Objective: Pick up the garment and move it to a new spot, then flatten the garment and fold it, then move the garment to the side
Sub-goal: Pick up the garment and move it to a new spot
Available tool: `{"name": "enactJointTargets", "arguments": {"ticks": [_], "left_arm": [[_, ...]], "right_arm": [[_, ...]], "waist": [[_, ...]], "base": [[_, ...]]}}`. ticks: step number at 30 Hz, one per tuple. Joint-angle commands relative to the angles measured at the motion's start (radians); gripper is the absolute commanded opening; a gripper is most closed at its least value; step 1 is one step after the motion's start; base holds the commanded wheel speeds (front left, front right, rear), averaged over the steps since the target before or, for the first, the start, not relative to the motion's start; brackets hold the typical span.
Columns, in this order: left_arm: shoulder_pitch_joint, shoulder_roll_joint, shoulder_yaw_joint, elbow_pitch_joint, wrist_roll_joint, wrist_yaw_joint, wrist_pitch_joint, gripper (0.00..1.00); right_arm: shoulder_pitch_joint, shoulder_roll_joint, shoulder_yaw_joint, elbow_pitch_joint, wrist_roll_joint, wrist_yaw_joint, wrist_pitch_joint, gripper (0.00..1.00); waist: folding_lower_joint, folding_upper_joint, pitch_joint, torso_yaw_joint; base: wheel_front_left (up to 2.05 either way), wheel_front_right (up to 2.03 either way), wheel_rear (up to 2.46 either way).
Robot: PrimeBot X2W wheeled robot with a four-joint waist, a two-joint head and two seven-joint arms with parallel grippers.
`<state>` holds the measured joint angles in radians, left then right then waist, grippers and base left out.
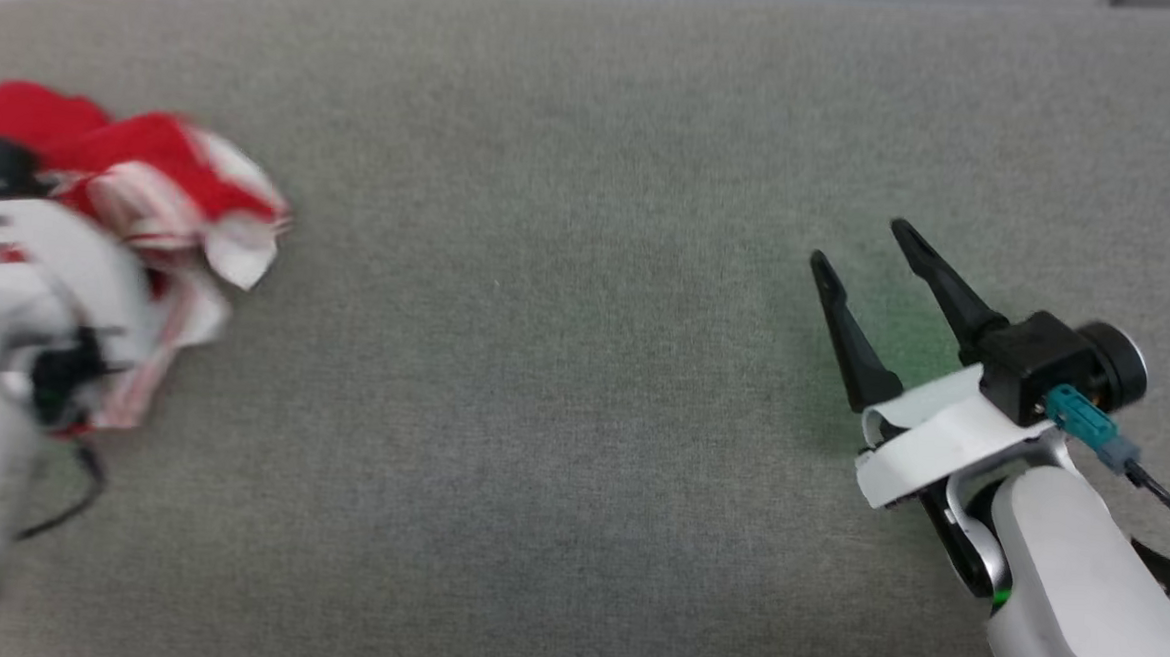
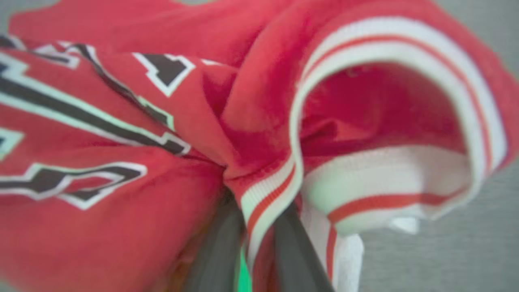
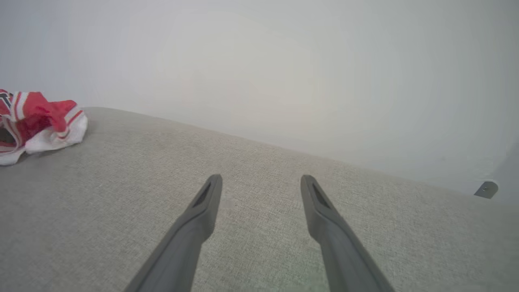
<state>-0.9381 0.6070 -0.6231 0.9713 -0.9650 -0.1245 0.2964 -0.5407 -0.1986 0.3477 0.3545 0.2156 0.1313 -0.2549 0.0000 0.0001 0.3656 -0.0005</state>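
The garment (image 1: pixel 167 186) is a crumpled red jersey with white, red-striped trim, bunched at the far left of the grey surface (image 1: pixel 543 366). My blurred left arm covers part of it in the head view. Up close, the left wrist view shows the garment (image 2: pixel 121 142) with black, white-outlined lettering, and my left gripper (image 2: pixel 259 227) pinches a fold of its striped trim between two dark fingers (image 2: pixel 219 251). At the lower right my right gripper (image 1: pixel 860 248) stands open above the bare surface with nothing between its fingers (image 3: pixel 202 215). From there the garment (image 3: pixel 40 121) lies far to the left.
The grey fabric surface (image 3: pixel 259 170) ends at a far edge against a pale wall (image 3: pixel 284 61). A small metal bracket (image 3: pixel 485 189) sits at the right beyond that edge. A dark cable (image 1: pixel 65 512) trails from my left arm.
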Motion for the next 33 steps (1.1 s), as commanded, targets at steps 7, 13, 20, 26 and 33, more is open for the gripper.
{"name": "enactJointTargets", "arguments": {"ticks": [7, 13, 20, 26, 33], "left_arm": [[-0.053, -0.034, -0.067, -0.148, -0.044, -0.005, -0.118, 0.00], [-0.119, -0.070, -0.147, -0.326, -0.090, -0.005, -0.116, 0.00], [-0.237, -0.197, -0.286, -0.465, -0.102, -0.005, -0.100, 0.00], [-0.334, -0.354, -0.372, -0.397, -0.089, -0.005, -0.205, 0.00], [-0.318, -0.402, -0.526, -0.244, -0.120, -0.005, -0.289, 0.00]], "right_arm": [[0.078, 0.037, -0.100, 0.005, 0.014, -0.001, -0.008, 1.00], [0.115, 0.064, -0.202, -0.030, 0.019, -0.001, -0.011, 1.00], [0.146, 0.099, -0.314, -0.090, 0.028, -0.001, -0.011, 1.00], [0.134, 0.130, -0.391, -0.139, 0.052, -0.001, -0.010, 1.00], [0.117, 0.146, -0.387, -0.158, 0.068, -0.001, -0.010, 1.00]], "waist": [[0.0000, -0.0001, -0.113, -0.004], [0.0000, -0.0001, -0.114, -0.071], [0.0000, -0.0001, -0.080, -0.184], [0.0000, -0.0001, -0.021, -0.273], [0.0000, -0.0001, 0.028, -0.337]], "base": [[0.00, 0.00, 0.00], [0.00, 0.00, 0.00], [0.00, 0.00, 0.00], [0.00, 0.00, 0.00], [0.00, 0.00, 0.00]]}}
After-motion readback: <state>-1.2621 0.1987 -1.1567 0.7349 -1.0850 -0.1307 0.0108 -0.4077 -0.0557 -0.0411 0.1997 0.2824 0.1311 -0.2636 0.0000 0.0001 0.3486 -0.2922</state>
